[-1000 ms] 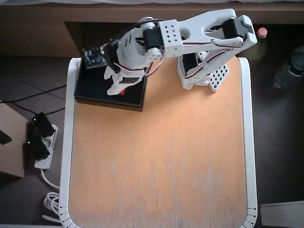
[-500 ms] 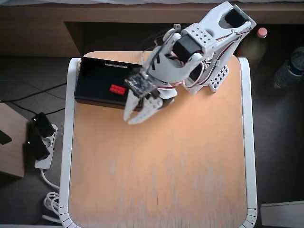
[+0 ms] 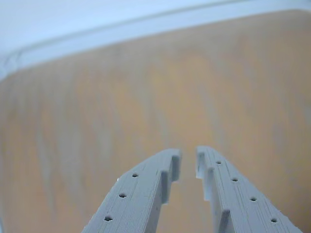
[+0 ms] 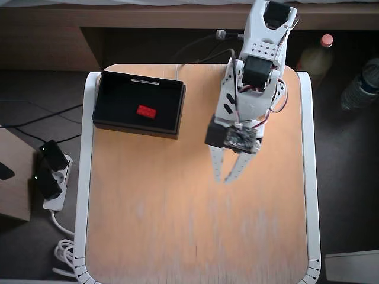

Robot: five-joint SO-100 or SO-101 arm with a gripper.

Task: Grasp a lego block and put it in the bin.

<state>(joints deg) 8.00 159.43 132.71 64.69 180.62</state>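
Claw (image 4: pixel 225 179) empty, fingertips nearly together with a thin gap between them, nothing held; the wrist view (image 3: pixel 188 162) shows the same narrow slit over bare wood.

Lego block (image 4: pixel 146 111): red, lies flat inside the bin (image 4: pixel 175 109), roughly mid-floor, not touching any wall. Placement looks done, judging from how things lie.

Handling, as a guess: small hard plastic brick, light, stiff, smooth sides so a bit slippery, not fragile. If it had to be picked again, best hold would be across the two long side faces, jaws squared to them, not on the studs.

Block relative to claw: well apart, up and to the left of the claw in the overhead view, with the bin's right wall between them. Block not visible in the wrist view at all.

Bin sits at the table's (image 4: pixel 177 236) upper-left corner in the overhead view; arm (image 4: pixel 254 77) comes in from the top edge, to the right of the bin. A power strip (image 4: pixel 50 177) lies on the floor left of the table, bottles (image 4: pixel 317 53) at top right.
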